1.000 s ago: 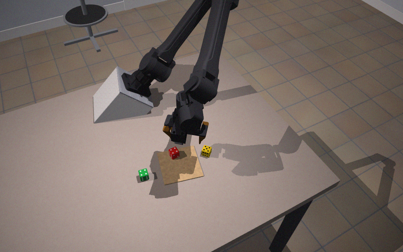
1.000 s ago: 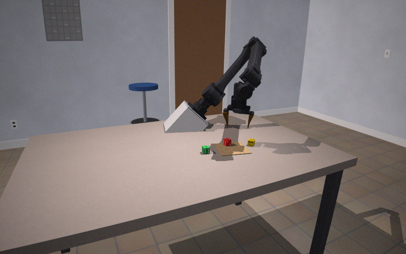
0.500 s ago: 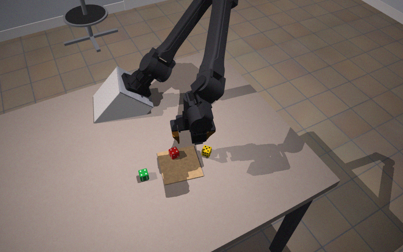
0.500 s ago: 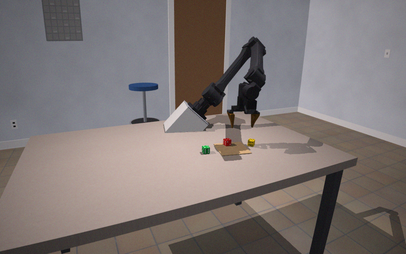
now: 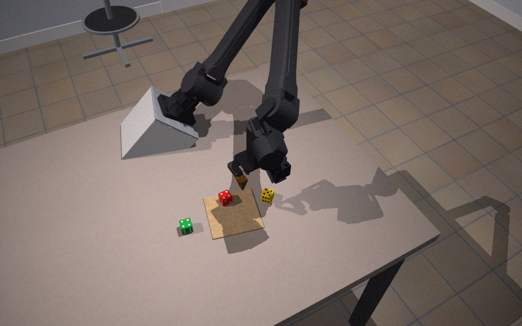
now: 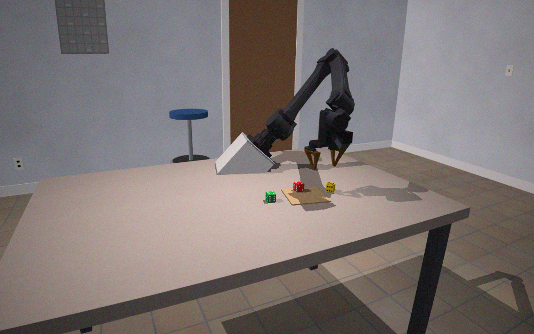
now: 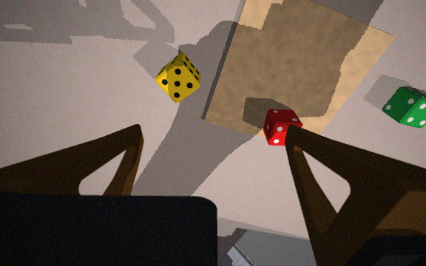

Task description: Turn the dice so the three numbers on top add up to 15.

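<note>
My gripper hovers wide open; the yellow die sits off the mat, at its two o'clock from above.

The thin, square tan mat lies flat on the table, partly in shadow. On it, by the far edge and left of the middle, sits the red die with white pips, apparently four up. The green die, white-pipped and four up, rests off the mat to its left. The yellow die, black-pipped and five up, rests off the mat, just beside its far right corner. Each die sits on a face, and none touches another.
</note>
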`<state>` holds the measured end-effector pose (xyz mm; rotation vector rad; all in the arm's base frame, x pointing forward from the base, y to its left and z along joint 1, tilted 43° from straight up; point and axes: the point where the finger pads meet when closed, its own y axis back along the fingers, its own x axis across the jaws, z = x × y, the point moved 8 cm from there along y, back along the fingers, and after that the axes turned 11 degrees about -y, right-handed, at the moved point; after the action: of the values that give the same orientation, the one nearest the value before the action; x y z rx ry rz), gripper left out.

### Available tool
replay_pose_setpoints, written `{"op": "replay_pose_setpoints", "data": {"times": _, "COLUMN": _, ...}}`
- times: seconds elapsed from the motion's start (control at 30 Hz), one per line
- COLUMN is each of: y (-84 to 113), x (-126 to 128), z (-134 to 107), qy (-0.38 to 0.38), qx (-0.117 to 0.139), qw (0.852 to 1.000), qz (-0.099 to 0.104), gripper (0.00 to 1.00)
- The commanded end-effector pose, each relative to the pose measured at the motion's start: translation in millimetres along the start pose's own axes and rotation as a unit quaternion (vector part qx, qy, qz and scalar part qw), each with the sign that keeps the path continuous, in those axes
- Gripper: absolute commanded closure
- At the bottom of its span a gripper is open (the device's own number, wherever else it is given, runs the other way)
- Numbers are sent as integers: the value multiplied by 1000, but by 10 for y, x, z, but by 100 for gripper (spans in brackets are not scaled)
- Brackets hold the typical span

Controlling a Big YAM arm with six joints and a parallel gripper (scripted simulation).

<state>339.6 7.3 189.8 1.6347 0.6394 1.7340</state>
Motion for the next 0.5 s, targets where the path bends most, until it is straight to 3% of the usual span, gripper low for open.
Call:
{"op": "replay_pose_setpoints", "data": {"times": 0.0, "y": 57, "x": 157, "z": 60, "qy": 96, "qx": -13, "qw": 995, "qz": 1, "gripper": 0}}
{"op": "replay_pose_setpoints", "data": {"times": 0.3, "y": 112, "x": 316, "z": 143, "qy": 193, "qx": -20, "qw": 981, "qz": 0, "gripper": 0}}
{"op": "replay_pose_setpoints", "data": {"times": 0.47, "y": 77, "x": 380, "z": 115, "qy": 266, "qx": -18, "qw": 964, "qz": 1, "gripper": 0}}
